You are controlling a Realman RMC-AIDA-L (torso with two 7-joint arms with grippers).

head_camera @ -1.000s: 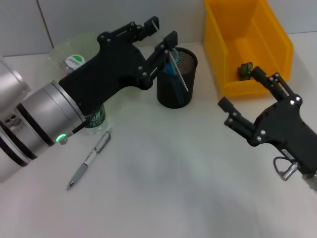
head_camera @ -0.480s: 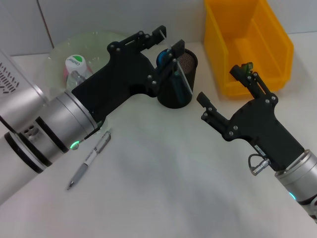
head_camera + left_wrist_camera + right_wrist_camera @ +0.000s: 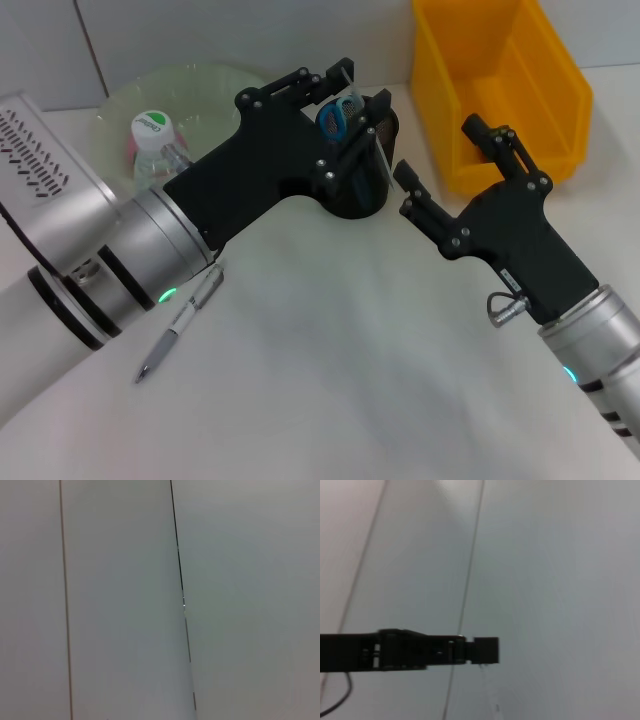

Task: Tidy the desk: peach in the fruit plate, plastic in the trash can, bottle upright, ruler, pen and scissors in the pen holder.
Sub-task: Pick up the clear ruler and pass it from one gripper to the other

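The black mesh pen holder (image 3: 365, 190) stands at mid-table, with the blue-handled scissors (image 3: 335, 118) standing in it. My left gripper (image 3: 362, 88) holds a clear ruler over the holder. My right gripper (image 3: 440, 152) is open and empty, just right of the holder. A silver pen (image 3: 185, 318) lies on the table at the front left. A bottle with a green cap (image 3: 152, 126) stands by the green fruit plate (image 3: 205, 82). One black finger (image 3: 480, 650) shows in the right wrist view.
A yellow bin (image 3: 500, 70) stands at the back right, partly behind my right gripper, which hides what lies inside. Something pink (image 3: 130, 146) shows at the plate beside the bottle. The left wrist view shows only a pale wall panel (image 3: 125, 600).
My left gripper has shifted right over the pen holder, and the scissors' handles now show between its fingers. My right arm has swung left, from beside the bin to beside the holder.
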